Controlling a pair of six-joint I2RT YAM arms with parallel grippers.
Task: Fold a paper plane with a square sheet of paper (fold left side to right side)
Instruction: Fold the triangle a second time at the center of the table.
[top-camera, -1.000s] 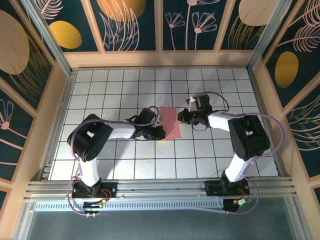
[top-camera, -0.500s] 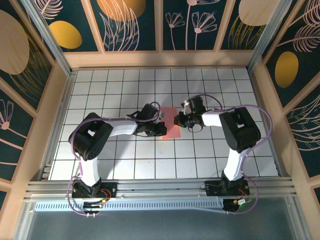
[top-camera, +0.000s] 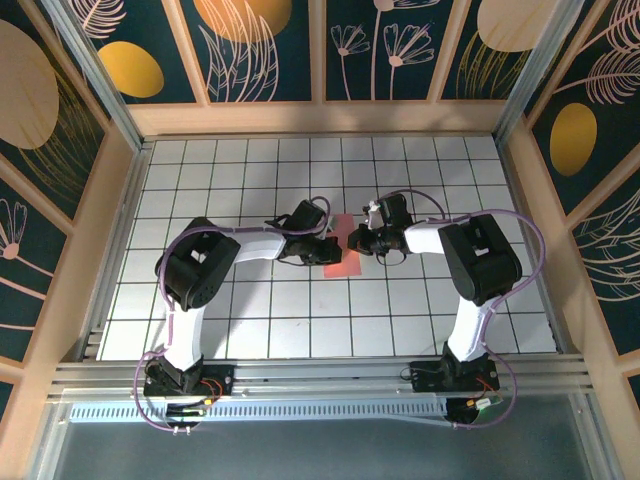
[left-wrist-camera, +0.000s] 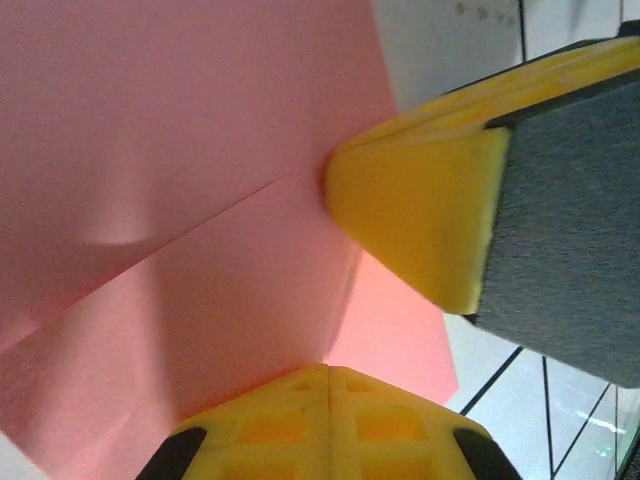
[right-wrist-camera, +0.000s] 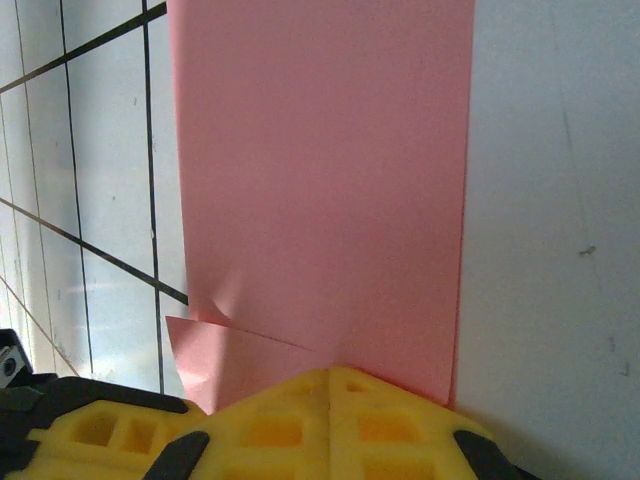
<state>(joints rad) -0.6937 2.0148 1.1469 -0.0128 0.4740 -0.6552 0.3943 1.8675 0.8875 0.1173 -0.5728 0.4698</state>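
Under left end effector (top-camera: 327, 250) and right end effector (top-camera: 352, 240) — paper (top-camera: 343, 266), middle hidden.

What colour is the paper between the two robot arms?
The paper is plain salmon pink, clearest in the right wrist view.

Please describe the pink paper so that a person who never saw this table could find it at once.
Look at the white grid-tiled table. Near its middle the left arm and the right arm almost meet; the square sheet of paper lies partly folded under their tips. It is the one salmon-pink thing there, thin, plain and creased.
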